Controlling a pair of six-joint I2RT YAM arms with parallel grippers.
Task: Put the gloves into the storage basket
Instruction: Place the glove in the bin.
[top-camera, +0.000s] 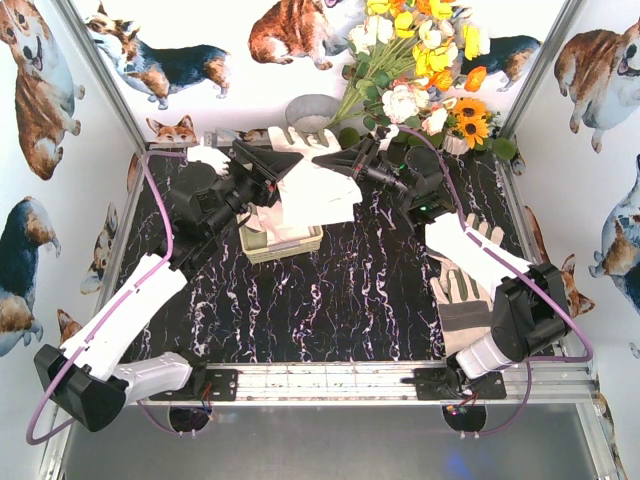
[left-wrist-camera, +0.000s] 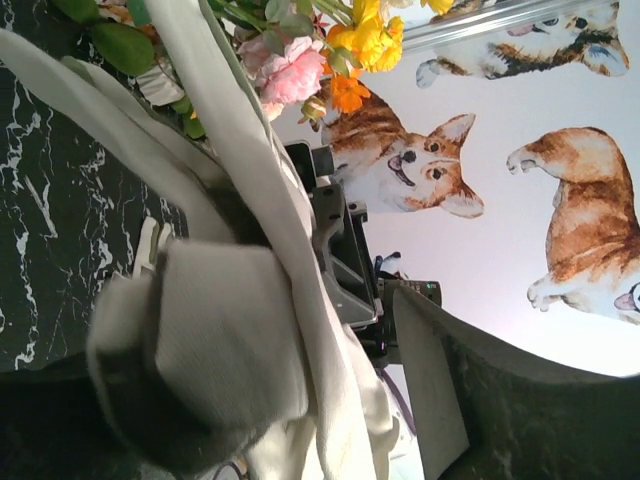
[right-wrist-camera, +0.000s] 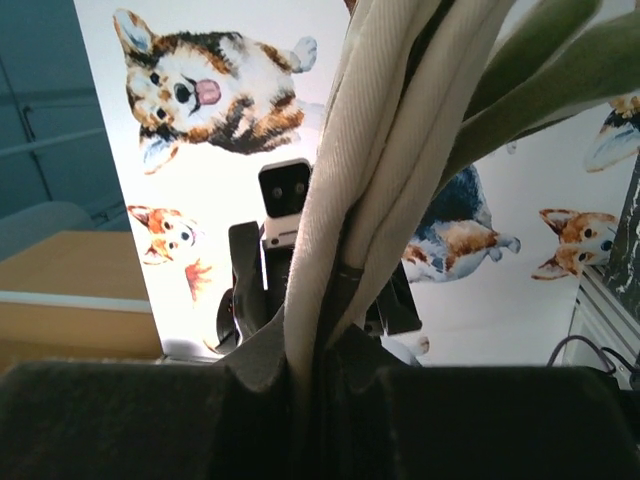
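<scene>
Hanging between the two arms, one glove (top-camera: 320, 200) is stretched above the far end of the storage basket (top-camera: 285, 256), which sits near the middle of the desk (top-camera: 380, 290). The glove's lower edge droops toward the basket's rim, and I cannot tell whether the white fabric showing inside the basket is part of it or another glove lying there. The right hand (top-camera: 338, 162) is clamped tight on the glove, and its wrist view shows cream folds pinched between the fingers. The left hand (top-camera: 278, 163) has its fingers parted, with the glove's grey patch bunched loosely between them and draped to one side rather than pinched, so it appears to have no real hold. By my reading the task is partway along at best, since this glove is over the basket but not yet dropped in. A second glove (top-camera: 462, 300) lies flat on the desk on the right, partly under the right arm and well apart from the basket. The glove (top-camera: 290, 138) fingers at the back edge beside the grey bucket (top-camera: 313, 108) belong to the held glove, and a white shape (top-camera: 210, 157) at the back left is part of the left gripper. The glove on the right is yet to be fetched, so more work lies ahead.
</scene>
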